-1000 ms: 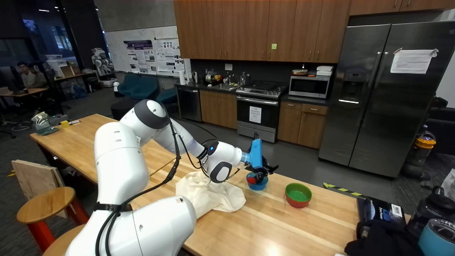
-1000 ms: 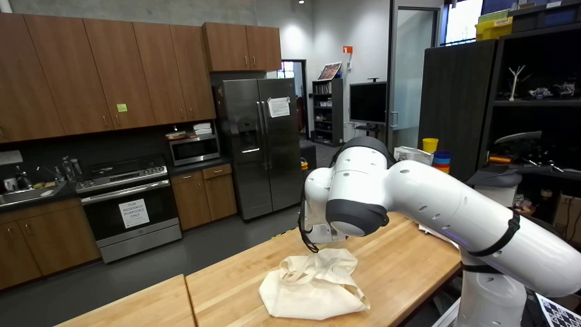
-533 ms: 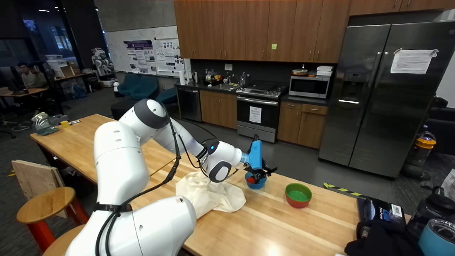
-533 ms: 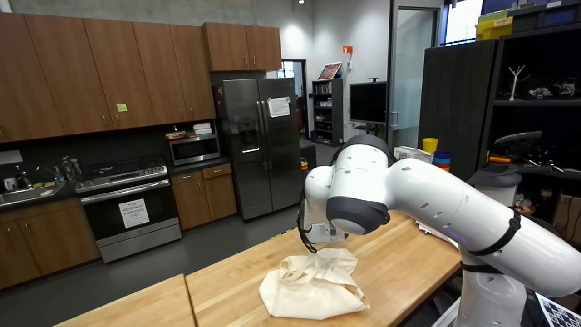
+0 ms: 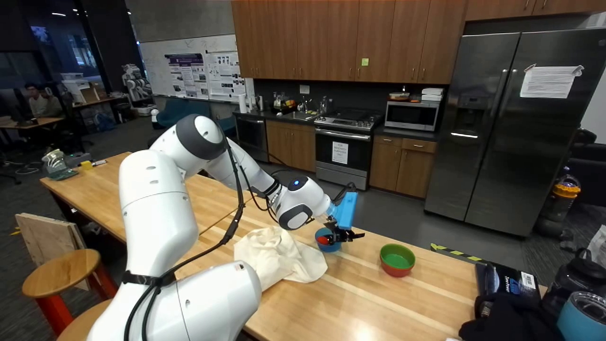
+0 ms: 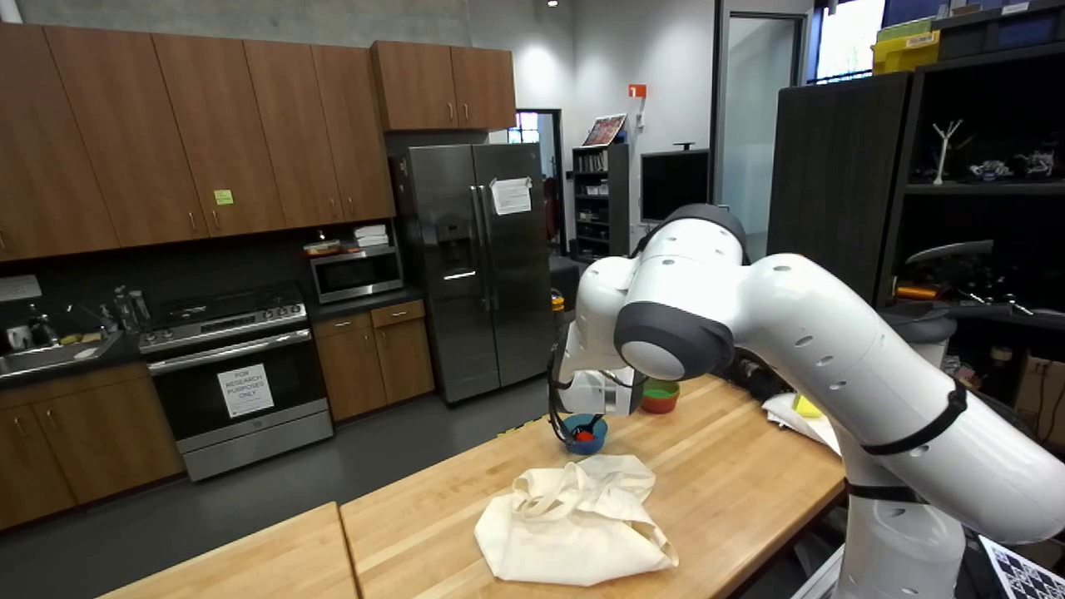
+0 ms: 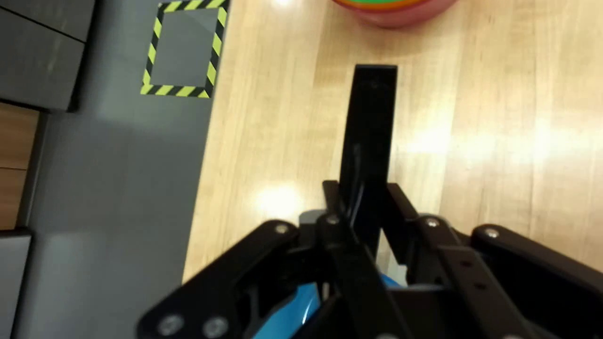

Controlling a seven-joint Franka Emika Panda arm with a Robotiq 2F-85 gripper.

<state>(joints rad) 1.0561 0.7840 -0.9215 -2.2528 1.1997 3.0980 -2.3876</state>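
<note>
1. In the wrist view, the fingers (image 7: 332,197) of the gripper (image 7: 363,188) are seen clenched on a flat black bar (image 7: 372,108), which is grasped from both sides.
2. The bar is held above the wooden table (image 5: 369,303), and its free end is pointed toward the red bowl (image 7: 395,20), from which it is kept apart. The opposite end is hidden behind the gripper, so its shape cannot be told.
3. In both exterior views, the gripper is placed at the blue bowl (image 5: 330,248); whether the bowl is touched cannot be told.
4. A red thing (image 6: 585,436) is contained in the blue bowl. A dark part is also seen there, but it cannot be told if it belongs to the bar or to the gripper.
5. The green bowl (image 5: 397,256) is nested in the red bowl, well apart from the blue one.
6. A cream cloth bag (image 6: 574,528) is spread, crumpled, near the blue bowl.
7. Black-and-yellow tape (image 7: 176,90) is laid on the floor beyond the table edge.
</note>
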